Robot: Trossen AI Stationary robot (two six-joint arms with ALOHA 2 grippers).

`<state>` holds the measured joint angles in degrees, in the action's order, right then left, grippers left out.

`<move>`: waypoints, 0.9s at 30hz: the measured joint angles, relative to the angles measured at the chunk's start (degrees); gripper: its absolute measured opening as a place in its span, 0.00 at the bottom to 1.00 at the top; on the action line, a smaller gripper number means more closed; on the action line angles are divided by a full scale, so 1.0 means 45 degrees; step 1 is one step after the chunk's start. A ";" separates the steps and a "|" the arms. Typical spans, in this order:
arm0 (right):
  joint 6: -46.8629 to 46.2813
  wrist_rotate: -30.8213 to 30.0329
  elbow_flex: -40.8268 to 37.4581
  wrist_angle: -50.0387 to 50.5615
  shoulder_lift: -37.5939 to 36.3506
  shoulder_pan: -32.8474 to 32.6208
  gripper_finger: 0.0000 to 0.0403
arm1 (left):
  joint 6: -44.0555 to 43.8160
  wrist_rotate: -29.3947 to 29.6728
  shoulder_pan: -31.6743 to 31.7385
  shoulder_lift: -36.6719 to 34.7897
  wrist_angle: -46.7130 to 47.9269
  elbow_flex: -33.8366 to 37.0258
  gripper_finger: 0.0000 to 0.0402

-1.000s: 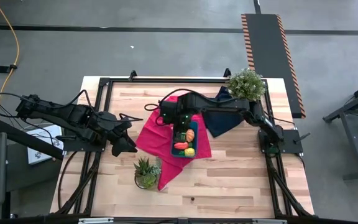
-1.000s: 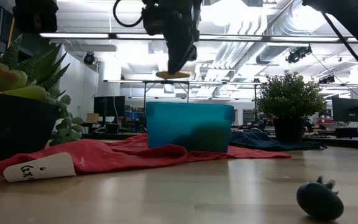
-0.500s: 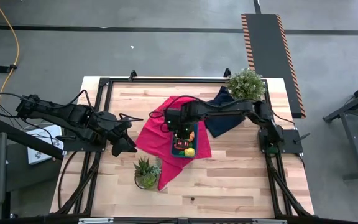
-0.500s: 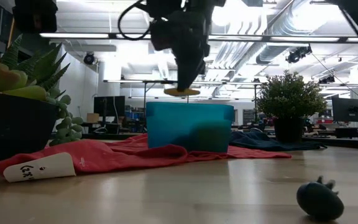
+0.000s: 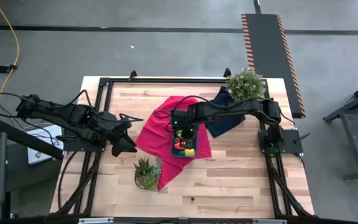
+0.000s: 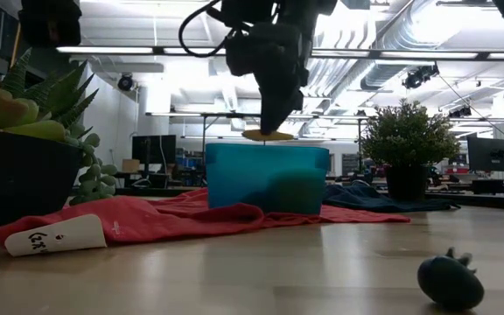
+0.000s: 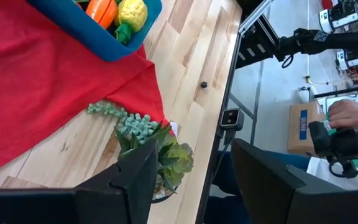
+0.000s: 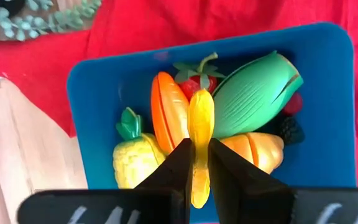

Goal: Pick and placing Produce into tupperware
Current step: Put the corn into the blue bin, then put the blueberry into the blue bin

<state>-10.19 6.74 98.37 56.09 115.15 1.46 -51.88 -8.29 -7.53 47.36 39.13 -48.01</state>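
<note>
The teal-blue tupperware [image 8: 92,81] rests on a red cloth [image 5: 151,134] in the middle of the table. It holds several pieces of produce: an orange piece [image 8: 166,112], a yellow knobbly one [image 8: 132,158], a green one [image 8: 253,90] and a red berry. My right gripper [image 8: 197,155] hangs over the tub, shut on a thin yellow piece [image 8: 201,124]. In the low view the yellow piece [image 6: 268,135] sits just above the tub's rim [image 6: 234,147]. My left gripper [image 7: 191,186] waits open and holding nothing at the table's left side, also seen in the high view [image 5: 128,147]. My right gripper pinches the thin yellow piece between its two fingers, on its flat sides near its middle. The fingers come from above, pointing steeply down. The piece is lifted clear, hanging below the fingertips [image 6: 274,118] over the produce in the tub.
A small potted succulent [image 5: 146,173] stands beside the red cloth's near corner. A bushy potted plant [image 5: 246,84] stands at the far right by a navy cloth [image 5: 225,118]. A small dark object [image 6: 449,282] lies on the bare wood near the low camera.
My right gripper has sunk toward the tupperware with the yellow piece, drifting a little toward the table's right and near edges. The piece now hangs just above the tub's rim. The gripper has stayed shut on it.
</note>
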 joint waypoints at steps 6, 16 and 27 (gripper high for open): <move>0.0037 -0.0024 0.0000 -0.0159 -0.0010 -0.0012 0.07 | 0.0000 0.0000 0.0000 -0.0002 -0.0005 0.0000 0.48; 0.0176 -0.0105 0.0000 -0.0106 -0.0010 -0.0012 0.19 | 0.0000 -0.0004 0.0000 -0.0002 -0.0005 0.0000 0.48; -0.0150 0.0119 0.0005 0.0404 -0.0325 -0.0161 0.22 | 0.0094 0.0002 0.0000 -0.0002 -0.0005 0.0000 0.48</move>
<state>-10.87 7.28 98.39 57.91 113.69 0.74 -51.46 -8.29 -7.53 47.35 39.11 -48.01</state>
